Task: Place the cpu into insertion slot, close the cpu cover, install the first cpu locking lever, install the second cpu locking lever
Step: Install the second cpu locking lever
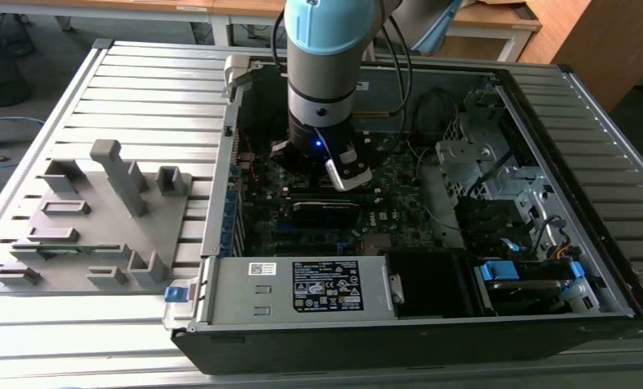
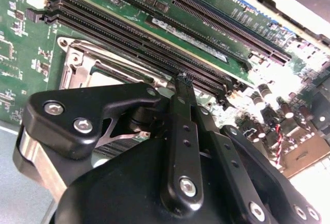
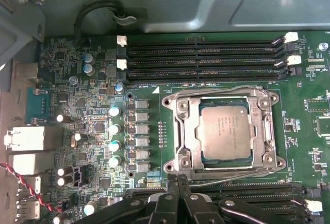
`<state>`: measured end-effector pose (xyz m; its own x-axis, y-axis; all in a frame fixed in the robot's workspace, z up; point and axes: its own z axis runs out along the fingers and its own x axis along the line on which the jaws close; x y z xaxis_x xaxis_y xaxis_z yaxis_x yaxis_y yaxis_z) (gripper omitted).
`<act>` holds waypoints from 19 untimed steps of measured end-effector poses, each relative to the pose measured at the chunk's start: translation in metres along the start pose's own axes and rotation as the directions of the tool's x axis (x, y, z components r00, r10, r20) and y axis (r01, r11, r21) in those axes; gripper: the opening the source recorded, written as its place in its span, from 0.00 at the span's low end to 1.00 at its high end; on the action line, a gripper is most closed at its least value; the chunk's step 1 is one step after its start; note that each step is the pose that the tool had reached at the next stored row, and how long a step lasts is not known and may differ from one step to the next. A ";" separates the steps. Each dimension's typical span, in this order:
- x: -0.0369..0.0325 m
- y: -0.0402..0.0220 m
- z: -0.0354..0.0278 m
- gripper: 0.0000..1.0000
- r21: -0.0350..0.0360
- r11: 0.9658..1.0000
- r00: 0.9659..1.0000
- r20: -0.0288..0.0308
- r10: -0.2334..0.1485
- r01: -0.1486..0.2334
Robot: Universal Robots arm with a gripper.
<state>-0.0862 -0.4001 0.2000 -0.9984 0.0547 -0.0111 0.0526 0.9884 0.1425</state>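
Observation:
In the first wrist view the cpu lies flat in the insertion slot, grey metal top up. The cpu cover is down, its silver frame around the chip's top. A thin wire lever runs along the socket's edge toward the upper memory slots. A second lever runs along the opposite edge. My gripper is at that second edge, just outside the socket's corner, with its black fingers pressed together. In the second wrist view my gripper is shut, its tip beside the socket frame.
Long black memory slots flank the socket on two sides. Capacitors and red-black wires stand further off. In the exterior view the arm reaches into the open case, with a silver labelled box at its front. A grey fixture sits at the exterior view's left.

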 end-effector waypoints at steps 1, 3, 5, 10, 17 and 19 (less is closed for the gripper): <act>0.0000 0.0000 0.0002 0.11 -0.001 1.000 1.000 0.000 0.000 0.000; 0.0001 -0.0001 0.0006 0.11 -0.003 1.000 1.000 0.000 0.000 0.000; 0.0002 -0.0001 0.0009 0.11 -0.006 1.000 1.000 0.000 0.000 0.000; 0.0003 -0.0003 0.0020 0.11 -0.020 1.000 1.000 -0.001 0.000 0.000; 0.0006 -0.0005 0.0027 0.11 -0.038 0.999 1.000 -0.002 0.001 -0.001; 0.0015 -0.0006 0.0033 0.11 -0.039 0.999 1.000 -0.002 0.001 -0.001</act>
<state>-0.0876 -0.4002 0.1967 -0.9984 0.0550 -0.0087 0.0525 0.9820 0.1814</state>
